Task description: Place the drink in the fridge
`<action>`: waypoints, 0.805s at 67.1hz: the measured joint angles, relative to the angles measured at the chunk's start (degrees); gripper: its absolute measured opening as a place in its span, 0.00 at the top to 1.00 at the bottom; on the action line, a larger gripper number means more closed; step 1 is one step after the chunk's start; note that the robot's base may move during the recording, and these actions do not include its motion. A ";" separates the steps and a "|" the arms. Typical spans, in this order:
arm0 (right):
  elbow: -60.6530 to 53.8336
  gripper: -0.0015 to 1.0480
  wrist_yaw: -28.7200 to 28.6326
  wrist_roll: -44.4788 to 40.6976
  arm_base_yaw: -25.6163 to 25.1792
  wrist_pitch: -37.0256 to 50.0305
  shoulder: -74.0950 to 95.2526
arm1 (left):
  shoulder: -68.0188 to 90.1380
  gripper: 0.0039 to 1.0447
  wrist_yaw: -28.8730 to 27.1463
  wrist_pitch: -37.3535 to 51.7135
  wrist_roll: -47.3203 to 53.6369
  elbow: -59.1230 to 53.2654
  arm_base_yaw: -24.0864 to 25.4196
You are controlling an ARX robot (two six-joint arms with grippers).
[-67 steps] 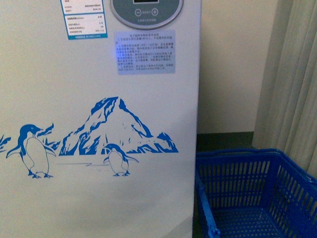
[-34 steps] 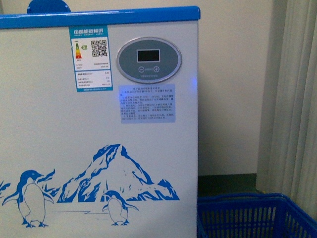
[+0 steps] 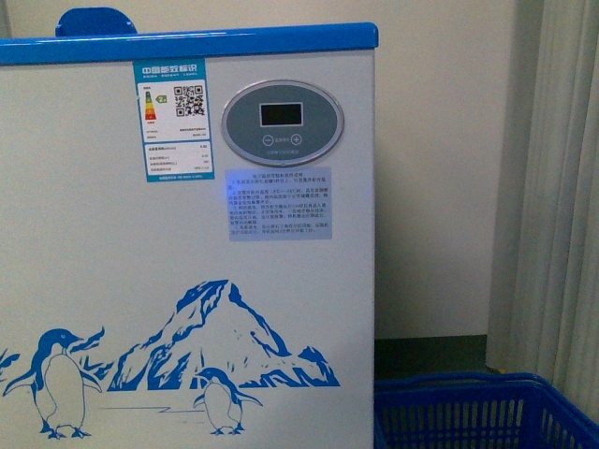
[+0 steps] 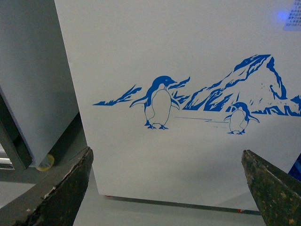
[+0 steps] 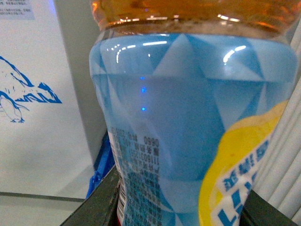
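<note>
Blue-labelled and amber-filled, the drink [image 5: 188, 117] sits clamped in our right pincer [image 5: 183, 209] while our left pincer [image 4: 164, 188] gapes empty before the fridge [image 3: 112, 243], a blue basket [image 3: 468, 412] at five o'clock in our front view.

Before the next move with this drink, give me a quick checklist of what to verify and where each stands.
1. The bottle clamped in the right end effector: ok.
2. The left end effector open and empty: ok.
3. The fridge straight ahead, blue rim in front view: ok.
4. Fridge top open: cannot tell, hidden above the rim.
5. The basket beside the fridge clear of the path: cannot tell.
</note>
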 joint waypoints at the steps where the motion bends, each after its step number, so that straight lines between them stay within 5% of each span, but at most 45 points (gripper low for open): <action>1: 0.00 0.62 0.04 0.00 0.00 0.00 0.00 | 0.00 0.08 0.00 0.00 0.00 0.00 0.00; 54: 0.00 0.62 0.00 0.00 0.00 0.00 0.00 | 0.00 0.08 0.00 0.00 0.00 0.00 0.00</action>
